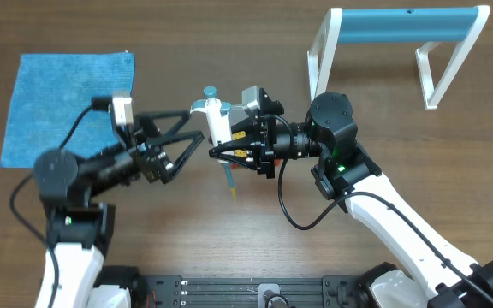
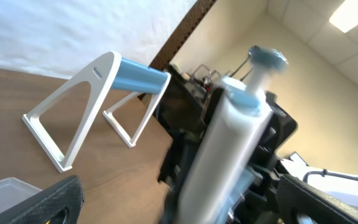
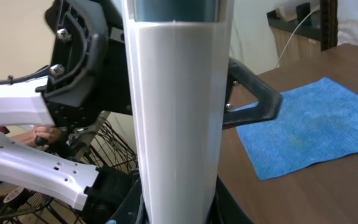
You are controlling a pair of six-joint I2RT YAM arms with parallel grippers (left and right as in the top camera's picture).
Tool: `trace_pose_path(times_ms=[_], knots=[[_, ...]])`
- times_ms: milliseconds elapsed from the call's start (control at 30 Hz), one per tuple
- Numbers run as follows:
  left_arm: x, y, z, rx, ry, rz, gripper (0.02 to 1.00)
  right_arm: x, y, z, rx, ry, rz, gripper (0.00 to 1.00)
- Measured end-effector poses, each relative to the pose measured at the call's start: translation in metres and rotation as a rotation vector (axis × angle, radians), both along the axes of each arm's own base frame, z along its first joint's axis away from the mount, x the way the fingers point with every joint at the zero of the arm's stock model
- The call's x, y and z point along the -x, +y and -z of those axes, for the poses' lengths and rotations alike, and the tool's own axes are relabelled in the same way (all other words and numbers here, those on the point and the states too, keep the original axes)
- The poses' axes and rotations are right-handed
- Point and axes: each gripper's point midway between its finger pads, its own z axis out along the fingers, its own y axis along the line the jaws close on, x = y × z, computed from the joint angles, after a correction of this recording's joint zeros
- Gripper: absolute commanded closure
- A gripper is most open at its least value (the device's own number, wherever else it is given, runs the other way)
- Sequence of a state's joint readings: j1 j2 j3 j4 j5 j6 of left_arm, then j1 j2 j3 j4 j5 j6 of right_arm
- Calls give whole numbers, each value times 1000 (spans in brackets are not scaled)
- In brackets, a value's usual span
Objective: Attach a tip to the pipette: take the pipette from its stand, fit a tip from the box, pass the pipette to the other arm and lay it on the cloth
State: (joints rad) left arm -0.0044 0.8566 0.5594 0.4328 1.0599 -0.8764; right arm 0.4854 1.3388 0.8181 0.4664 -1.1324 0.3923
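The white pipette (image 1: 216, 122) with a teal plunger cap hangs above the middle of the table, a yellow tip (image 1: 231, 190) on its lower end. My right gripper (image 1: 240, 154) is shut on its body; in the right wrist view the barrel (image 3: 176, 112) rises from between my fingers. My left gripper (image 1: 191, 147) is open just left of the pipette. In the left wrist view the pipette (image 2: 229, 143) stands between its spread fingers (image 2: 58, 202). The blue cloth (image 1: 67, 103) lies at the far left, and again in the right wrist view the cloth (image 3: 309, 130) lies beyond the right finger.
The white and blue pipette stand (image 1: 400, 30) is at the back right, with no pipette on it. In the left wrist view the stand (image 2: 104, 93) is on the table, and a pale box corner (image 2: 2, 190) sits near the left finger.
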Motion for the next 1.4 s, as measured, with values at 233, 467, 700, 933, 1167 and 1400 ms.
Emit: trace_pose_path(times_ms=[233, 467, 700, 933, 1167, 1400], knots=[[-20, -17, -14, -58, -65, 313, 25, 0, 0, 0, 2, 21, 0, 925], [1, -33, -19, -78, -134, 430, 95, 0, 0, 0, 5, 83, 2, 923], [7, -43, -22, -78, -169, 453, 325, 0, 0, 0, 6, 100, 2, 923], [-3, -44, -26, -67, -182, 395, 443, -1, 0, 0, 6, 99, 10, 923], [0, -54, -28, -57, -184, 404, 595, -4, 0, -5, -13, 65, 21, 923], [-3, -53, -28, -65, -219, 384, 958, -1, 0, -8, -18, 82, 7, 923]])
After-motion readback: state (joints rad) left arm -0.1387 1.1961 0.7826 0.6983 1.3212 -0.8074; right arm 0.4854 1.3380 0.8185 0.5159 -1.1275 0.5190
